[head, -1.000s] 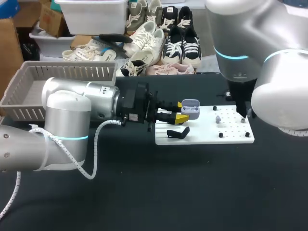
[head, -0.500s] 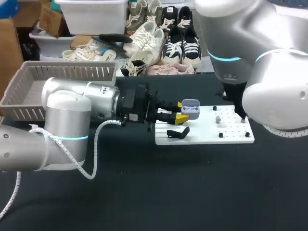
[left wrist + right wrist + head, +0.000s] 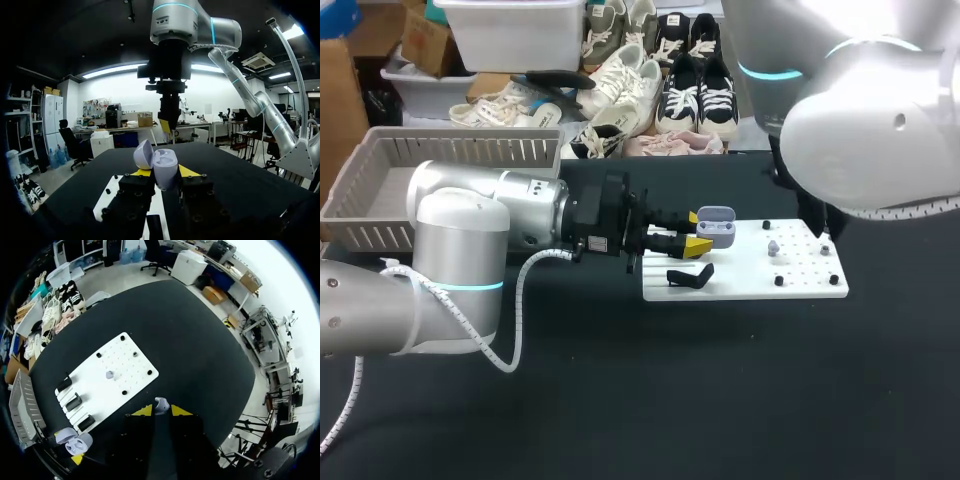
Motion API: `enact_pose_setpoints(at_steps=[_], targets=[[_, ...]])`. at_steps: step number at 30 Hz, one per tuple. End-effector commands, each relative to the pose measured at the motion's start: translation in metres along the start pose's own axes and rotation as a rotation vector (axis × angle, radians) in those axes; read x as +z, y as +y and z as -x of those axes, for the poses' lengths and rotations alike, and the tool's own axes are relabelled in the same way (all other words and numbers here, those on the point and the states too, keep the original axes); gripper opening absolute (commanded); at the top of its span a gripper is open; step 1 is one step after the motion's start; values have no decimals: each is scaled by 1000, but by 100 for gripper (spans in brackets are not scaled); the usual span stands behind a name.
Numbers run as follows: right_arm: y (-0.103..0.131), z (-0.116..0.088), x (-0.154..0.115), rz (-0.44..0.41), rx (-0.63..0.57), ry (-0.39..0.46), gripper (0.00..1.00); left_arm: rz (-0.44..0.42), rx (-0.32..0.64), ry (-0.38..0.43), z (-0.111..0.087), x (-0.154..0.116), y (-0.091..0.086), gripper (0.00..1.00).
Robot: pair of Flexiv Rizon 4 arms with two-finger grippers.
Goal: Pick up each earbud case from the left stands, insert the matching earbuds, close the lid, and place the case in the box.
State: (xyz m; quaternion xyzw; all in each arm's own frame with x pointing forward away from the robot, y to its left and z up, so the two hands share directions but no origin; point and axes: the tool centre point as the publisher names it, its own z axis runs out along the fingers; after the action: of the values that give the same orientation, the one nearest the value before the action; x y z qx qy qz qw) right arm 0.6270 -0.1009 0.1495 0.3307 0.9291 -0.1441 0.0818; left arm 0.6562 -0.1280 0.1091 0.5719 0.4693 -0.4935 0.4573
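In the head view, your left gripper (image 3: 696,231) reaches over the left edge of the white board (image 3: 750,283). Its jaws are clamped on the earbud case (image 3: 718,226), whose lid stands open. A black stand (image 3: 688,275) sits near the board's front left corner, and a loose earbud (image 3: 773,246) lies near its middle. The basket (image 3: 380,165) is at the bench's (image 3: 620,400) far left corner. Your right arm (image 3: 880,130) hides its own jaws here.

In the left wrist view, both yellow tips press the case's lower body from two sides, and the raised lid (image 3: 143,154) is free. That is where to hold it. The shell looks hard, glossy and light, so it would likely slip under a loose or tilted grip, and the hinge is probably the weak part.

In the right wrist view, your right gripper (image 3: 161,411) hangs above the bench off the board's right edge. Its jaws are pinched on a small pale held earbud (image 3: 161,404). It is tiny and smooth and may twist between the tips, so judge its seating gently. The open case (image 3: 76,443) is held near the board's left edge.
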Motion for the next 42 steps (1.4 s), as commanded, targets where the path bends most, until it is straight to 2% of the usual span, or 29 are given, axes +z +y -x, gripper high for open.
enact_pose_setpoints(at_steps=[1, 12, 18, 22, 29, 42], targets=[[1, -1, -1, -5, 2, -1, 0, -4, 0, -1, -1, 0, 1, 0], [1, -1, -1, -5, 2, -1, 0, -4, 0, -1, -1, 0, 1, 0], [4, -5, -24, -28, 92, -12, 0, -4, 0, -1, -1, 0, 1, 0], [7, -9, -42, -43, 147, 32, 0, -4, 0, -1, -1, 0, 1, 0], [26, -28, -66, -20, 123, 66, 0, -4, 0, -1, -1, 0, 1, 0], [59, -58, -81, 9, 50, 72, 0, -4, 0, -1, -1, 0, 1, 0]])
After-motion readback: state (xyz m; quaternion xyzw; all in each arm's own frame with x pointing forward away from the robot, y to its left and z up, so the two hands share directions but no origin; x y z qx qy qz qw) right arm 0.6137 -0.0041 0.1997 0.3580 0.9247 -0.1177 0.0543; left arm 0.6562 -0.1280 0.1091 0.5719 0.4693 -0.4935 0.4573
